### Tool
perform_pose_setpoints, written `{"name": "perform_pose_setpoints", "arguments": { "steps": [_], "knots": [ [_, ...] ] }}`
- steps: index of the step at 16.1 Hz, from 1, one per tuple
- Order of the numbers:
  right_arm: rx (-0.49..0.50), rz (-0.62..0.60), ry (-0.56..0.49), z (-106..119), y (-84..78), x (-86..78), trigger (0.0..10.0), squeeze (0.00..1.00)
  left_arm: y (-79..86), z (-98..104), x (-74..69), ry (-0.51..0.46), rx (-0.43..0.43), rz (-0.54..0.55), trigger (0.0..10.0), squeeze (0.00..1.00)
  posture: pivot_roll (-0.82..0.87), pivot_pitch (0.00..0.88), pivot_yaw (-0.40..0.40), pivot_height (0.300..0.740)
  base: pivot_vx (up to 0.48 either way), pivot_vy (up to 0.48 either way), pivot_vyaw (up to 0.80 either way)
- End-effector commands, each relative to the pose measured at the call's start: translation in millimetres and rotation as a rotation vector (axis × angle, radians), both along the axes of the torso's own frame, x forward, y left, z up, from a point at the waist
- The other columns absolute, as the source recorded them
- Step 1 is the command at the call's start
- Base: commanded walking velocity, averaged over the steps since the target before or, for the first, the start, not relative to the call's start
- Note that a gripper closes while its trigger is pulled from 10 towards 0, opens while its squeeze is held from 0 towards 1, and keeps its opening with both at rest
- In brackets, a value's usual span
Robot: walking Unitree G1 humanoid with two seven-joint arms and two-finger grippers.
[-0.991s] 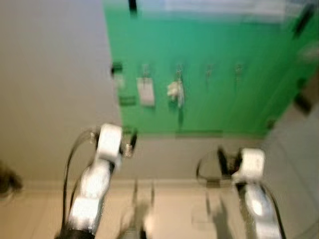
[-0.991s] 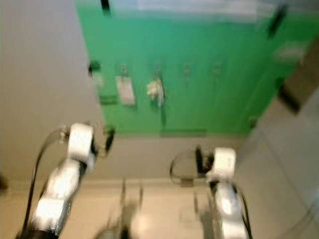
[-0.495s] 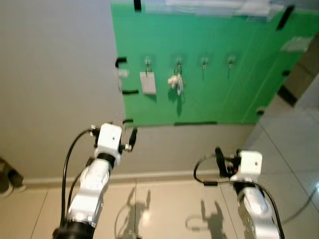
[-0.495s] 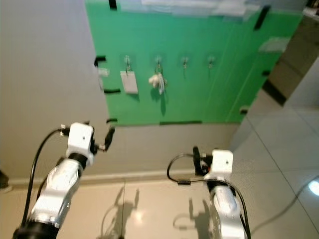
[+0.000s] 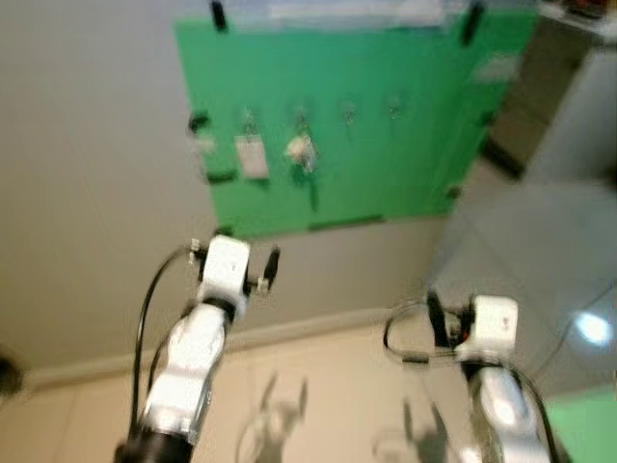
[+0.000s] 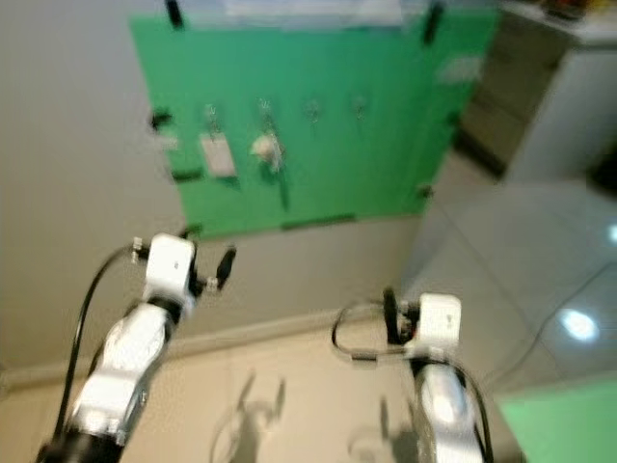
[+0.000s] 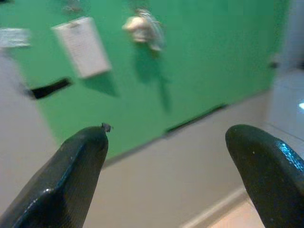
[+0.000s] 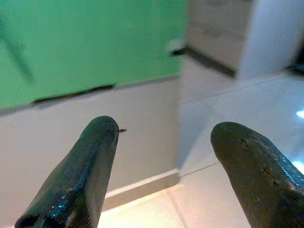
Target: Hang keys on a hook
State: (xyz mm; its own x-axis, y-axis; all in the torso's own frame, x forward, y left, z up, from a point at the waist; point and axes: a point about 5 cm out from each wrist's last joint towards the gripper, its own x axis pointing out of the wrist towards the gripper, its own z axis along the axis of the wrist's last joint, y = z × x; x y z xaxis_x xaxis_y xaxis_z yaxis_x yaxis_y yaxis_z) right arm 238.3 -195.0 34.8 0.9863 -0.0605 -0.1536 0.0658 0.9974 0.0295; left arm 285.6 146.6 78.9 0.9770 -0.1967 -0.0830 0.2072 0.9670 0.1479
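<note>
A green board is fixed to the grey wall ahead, with a row of small hooks across it. A bunch of keys with a white fob hangs from the second hook, and a white tag hangs from the hook to its left. The same keys and tag appear in the left wrist view. My left gripper is held up below the board, open and empty. My right gripper is lower and to the right, open and empty, facing the wall's skirting.
The glossy tiled floor meets the wall at a pale skirting. A white cabinet stands at the right with dark shelving behind it. A green table top shows at the bottom right. A dark object sits at the far left.
The whole picture has shifted: the board now lies further left and more floor and cabinet show at the right. Both arms keep their raised pose and stay open.
</note>
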Motion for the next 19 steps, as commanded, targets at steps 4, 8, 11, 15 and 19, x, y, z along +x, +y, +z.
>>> {"name": "perform_pose_setpoints", "arguments": {
  "steps": [4,8,11,15,19],
  "knots": [
    [-0.002,-0.021,0.000,4.5,-3.6,-1.2,10.0,0.00,-5.1,2.3,3.5,0.007,-0.030,-0.040,10.0,0.00,-0.04,0.000,0.034,0.740,0.000,0.000,-0.76],
    [-0.020,-0.071,-0.037,11.5,-8.4,-1.3,10.0,0.00,-5.4,1.1,3.5,0.016,-0.055,-0.047,10.0,0.00,-0.04,0.000,0.035,0.740,0.000,0.360,-0.76],
    [-0.023,-0.096,-0.031,11.4,-11.6,-6.3,10.0,0.00,-1.4,-8.5,2.4,0.076,-0.087,-0.023,10.0,0.00,-0.04,0.000,0.035,0.740,0.000,0.480,-0.76],
    [-0.047,-0.057,0.029,1.7,-8.6,-29.6,10.0,0.00,10.0,-24.9,-17.8,0.137,-0.056,-0.087,10.0,0.00,-0.04,0.000,0.024,0.740,0.000,0.480,-0.76],
    [-0.060,-0.064,0.062,-4.0,-10.2,-46.4,10.0,0.00,19.3,-34.3,-33.1,0.190,-0.058,-0.109,10.0,0.00,-0.04,0.000,0.015,0.740,0.000,0.479,-0.77]
  ]
}}
